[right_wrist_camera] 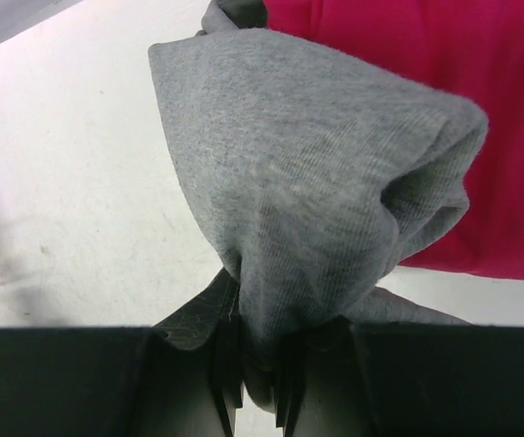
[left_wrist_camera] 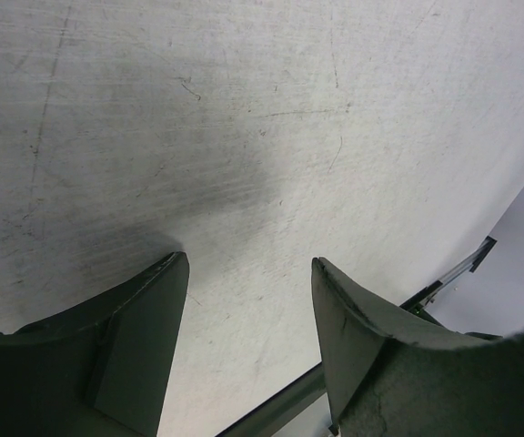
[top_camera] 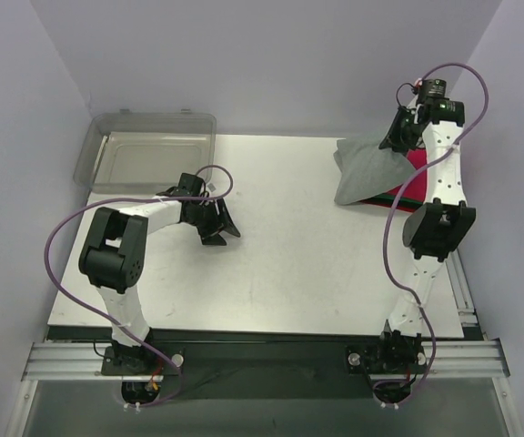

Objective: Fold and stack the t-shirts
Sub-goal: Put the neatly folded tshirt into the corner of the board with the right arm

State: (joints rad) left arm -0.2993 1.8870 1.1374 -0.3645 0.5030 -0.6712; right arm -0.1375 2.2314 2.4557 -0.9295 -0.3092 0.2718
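A heather-grey t-shirt (top_camera: pixel 364 168) hangs from my right gripper (top_camera: pixel 398 137) at the table's far right, draping over a stack of folded shirts. The stack's top is bright pink-red (top_camera: pixel 417 173), with green and dark edges (top_camera: pixel 378 201) below. In the right wrist view the gripper (right_wrist_camera: pixel 257 364) is shut on a bunch of the grey t-shirt (right_wrist_camera: pixel 317 182), with the pink-red shirt (right_wrist_camera: pixel 426 82) behind it. My left gripper (top_camera: pixel 218 223) is open and empty over bare table left of centre; the left wrist view shows its fingers (left_wrist_camera: pixel 139 337) apart above the white tabletop (left_wrist_camera: pixel 262 137).
A clear plastic bin (top_camera: pixel 148 150) stands at the far left of the table. The table's near edge and a dark rail (left_wrist_camera: pixel 444 282) show in the left wrist view. Purple cables loop from both arms.
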